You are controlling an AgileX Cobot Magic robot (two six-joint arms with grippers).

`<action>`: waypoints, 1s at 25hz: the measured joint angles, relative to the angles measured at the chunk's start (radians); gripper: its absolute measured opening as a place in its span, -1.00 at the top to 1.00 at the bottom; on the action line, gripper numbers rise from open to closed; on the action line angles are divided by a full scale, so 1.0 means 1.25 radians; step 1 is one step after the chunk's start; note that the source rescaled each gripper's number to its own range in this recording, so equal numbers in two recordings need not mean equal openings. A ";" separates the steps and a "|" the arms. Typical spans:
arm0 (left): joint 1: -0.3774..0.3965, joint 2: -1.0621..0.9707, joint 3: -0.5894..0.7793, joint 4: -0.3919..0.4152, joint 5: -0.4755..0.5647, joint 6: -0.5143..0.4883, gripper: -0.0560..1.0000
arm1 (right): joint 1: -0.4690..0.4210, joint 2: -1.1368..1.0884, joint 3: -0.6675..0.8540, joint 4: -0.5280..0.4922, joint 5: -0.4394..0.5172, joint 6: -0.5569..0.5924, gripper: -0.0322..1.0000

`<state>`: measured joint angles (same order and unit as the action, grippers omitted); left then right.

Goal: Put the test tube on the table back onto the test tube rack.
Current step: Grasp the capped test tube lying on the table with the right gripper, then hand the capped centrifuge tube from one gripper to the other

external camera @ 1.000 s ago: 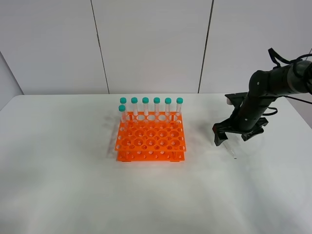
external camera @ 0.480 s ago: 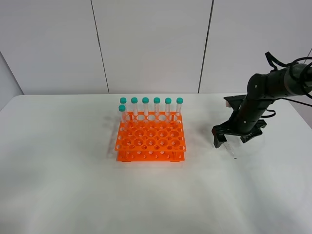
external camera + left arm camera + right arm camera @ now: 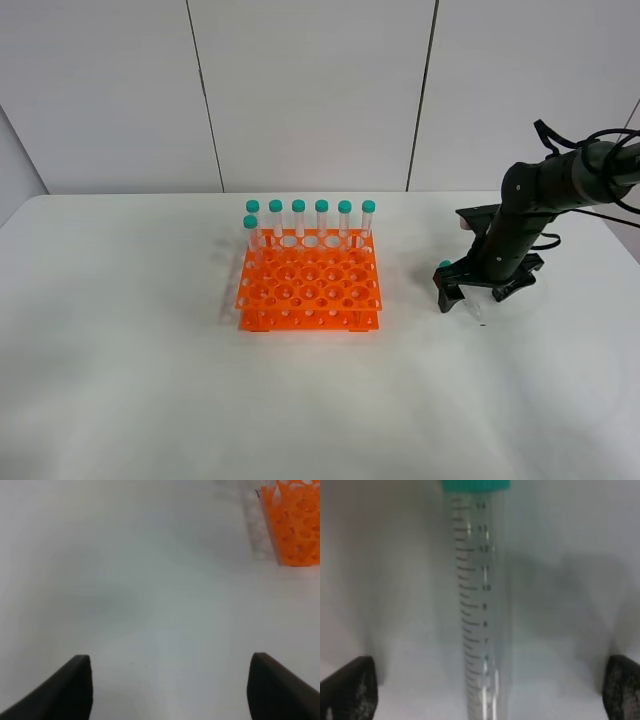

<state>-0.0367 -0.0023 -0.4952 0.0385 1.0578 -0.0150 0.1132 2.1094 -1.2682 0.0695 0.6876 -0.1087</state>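
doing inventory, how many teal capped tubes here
8. Six stand in the rack's back row, a seventh before its left end, one tube lies on the table under the right end effector.

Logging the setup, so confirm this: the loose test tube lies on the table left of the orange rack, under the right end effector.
Wrong side: the exterior high view shows the test tube lying right of the orange rack, not left. It is on the table, under the right end effector.

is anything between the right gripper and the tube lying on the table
Nothing visible does. The open right gripper straddles the test tube, which lies on the table between its jaws. Only bare white tabletop shows on either side of the tube.
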 joint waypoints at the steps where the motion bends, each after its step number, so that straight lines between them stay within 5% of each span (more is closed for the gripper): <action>1: 0.000 0.000 0.000 0.000 0.000 0.000 -0.72 | 0.000 0.000 0.000 0.001 -0.001 0.000 -1.00; 3: 0.000 0.000 0.000 0.000 0.000 0.000 -0.72 | 0.000 0.000 -0.001 0.000 -0.007 0.000 -0.93; 6: 0.000 0.000 0.000 0.000 0.000 0.000 -0.72 | 0.000 0.000 -0.001 0.000 -0.010 0.000 -0.54; 11: 0.000 0.000 0.000 0.000 0.000 0.000 -0.72 | 0.000 0.000 -0.001 -0.003 -0.012 0.000 0.94; 18: 0.000 0.000 0.000 0.000 0.000 0.000 -0.72 | 0.000 -0.023 -0.003 -0.033 -0.002 -0.012 0.87; 25: 0.000 0.000 0.000 0.000 0.000 0.000 -0.72 | 0.000 -0.233 0.003 -0.047 0.067 -0.036 0.87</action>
<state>-0.0367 -0.0023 -0.4952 0.0385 1.0578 -0.0150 0.1132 1.8178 -1.2642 0.0108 0.7710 -0.1538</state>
